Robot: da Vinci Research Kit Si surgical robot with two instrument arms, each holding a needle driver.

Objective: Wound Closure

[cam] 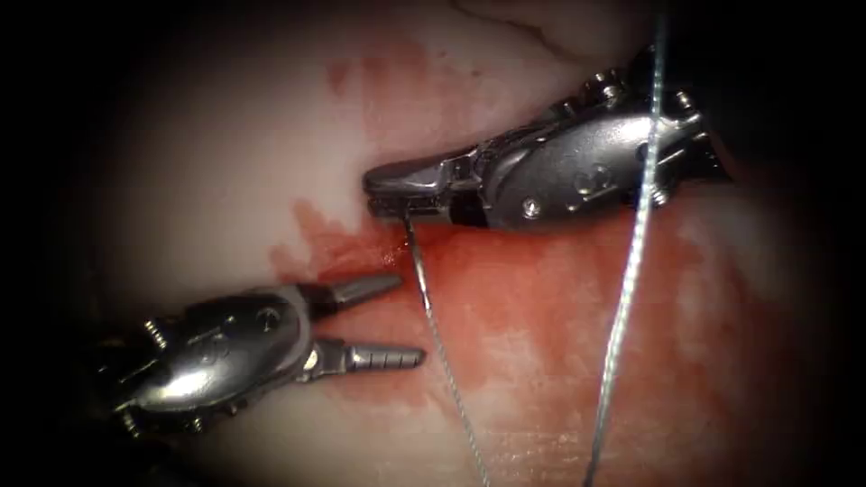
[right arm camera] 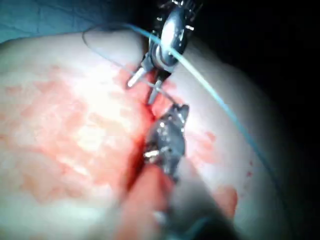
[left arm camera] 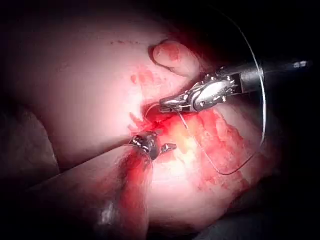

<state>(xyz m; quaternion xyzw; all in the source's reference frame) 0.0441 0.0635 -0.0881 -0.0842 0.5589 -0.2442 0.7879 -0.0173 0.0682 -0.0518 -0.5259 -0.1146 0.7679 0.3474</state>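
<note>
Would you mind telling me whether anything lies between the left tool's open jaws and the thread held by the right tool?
Nothing visible does. The left tool is open and holds nothing; the thread hangs from the shut right tool just beyond it, over bare tissue with red fluid.

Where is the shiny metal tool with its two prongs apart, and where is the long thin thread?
Shiny metal left tool's end effector point(cam: 397, 320): endoscope view, midway between its two open tips.
Long thin pale thread point(cam: 629, 280): endoscope view, middle of the strand running over the reddened tissue.
</note>
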